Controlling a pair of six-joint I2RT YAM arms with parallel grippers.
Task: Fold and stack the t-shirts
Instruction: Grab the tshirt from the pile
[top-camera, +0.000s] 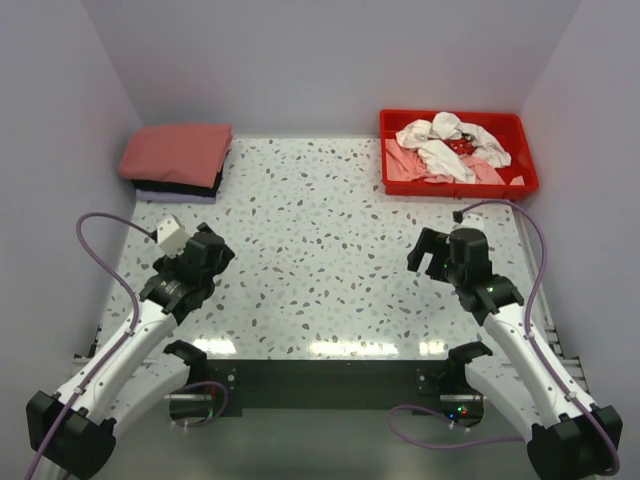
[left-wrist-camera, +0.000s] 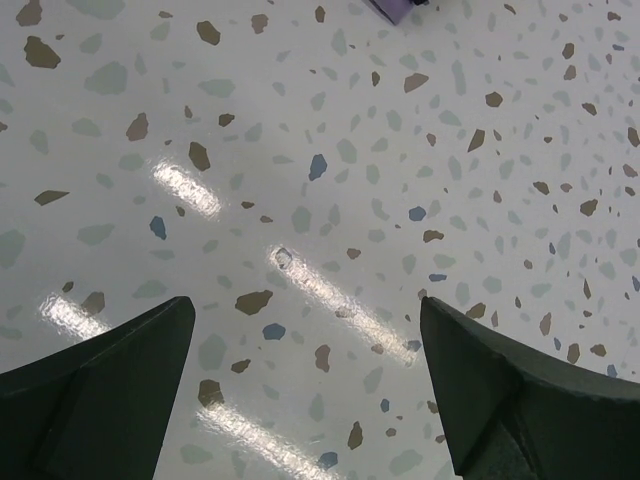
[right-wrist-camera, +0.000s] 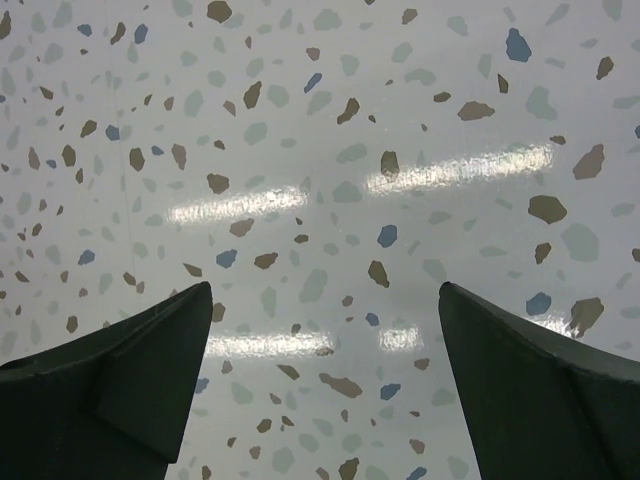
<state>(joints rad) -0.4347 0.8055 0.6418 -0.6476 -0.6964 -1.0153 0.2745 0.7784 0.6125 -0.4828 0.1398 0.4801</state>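
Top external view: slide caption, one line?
Left pincer and right pincer open, empty, above table; folded t-shirts stacked far left, crumpled t-shirts in red tray far right.

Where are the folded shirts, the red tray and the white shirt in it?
folded stack (top-camera: 177, 152): top external view, on its salmon-red top layer.
red tray (top-camera: 455, 190): top external view, on its near wall.
white shirt (top-camera: 436, 152): top external view, on its crumpled middle.
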